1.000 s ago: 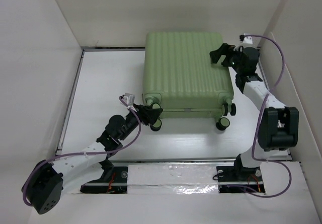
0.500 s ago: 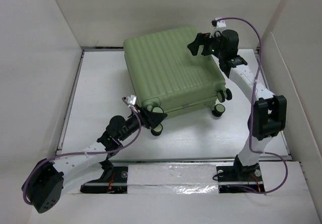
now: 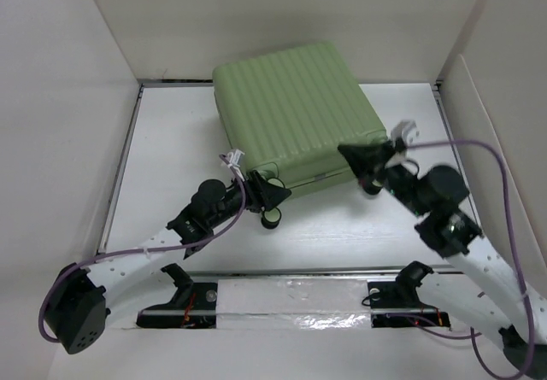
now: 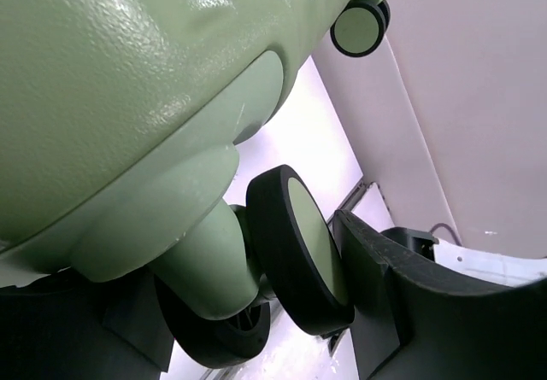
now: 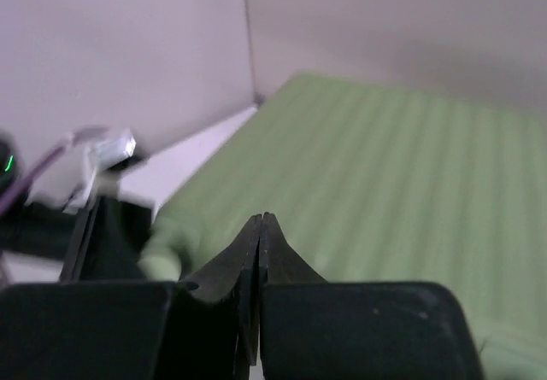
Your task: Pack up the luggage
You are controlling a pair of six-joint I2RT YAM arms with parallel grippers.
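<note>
White table [image 3: 171, 141] enclosed by plain white walls [image 3: 85, 55]; we list one container on it. Item one: the luggage [image 3: 291, 107], a light green hard-shell suitcase, lies flat with its ribbed shell facing up. It sits toward the far middle of the table, turned at an angle, its far corner close to the back wall. It is closed, so we cannot tell what is inside. Its black wheels with green hubs face the near edge. Item two: the left gripper [image 3: 275, 197] sits at the near-left corner of the luggage. In the left wrist view we see a twin wheel [image 4: 299, 243] lodged between its dark fingers [image 4: 427, 312], one finger lying against the wheel face, so the gripper appears clamped on the luggage by this wheel. Another wheel [image 4: 359, 28] shows beyond, clear of the gripper. Item three: the right gripper [image 3: 349, 151] is at the near-right corner of the luggage with its fingers pressed together on nothing. We cannot tell whether its tip touches the shell. Its wrist view looks across the ribbed green top.
</note>
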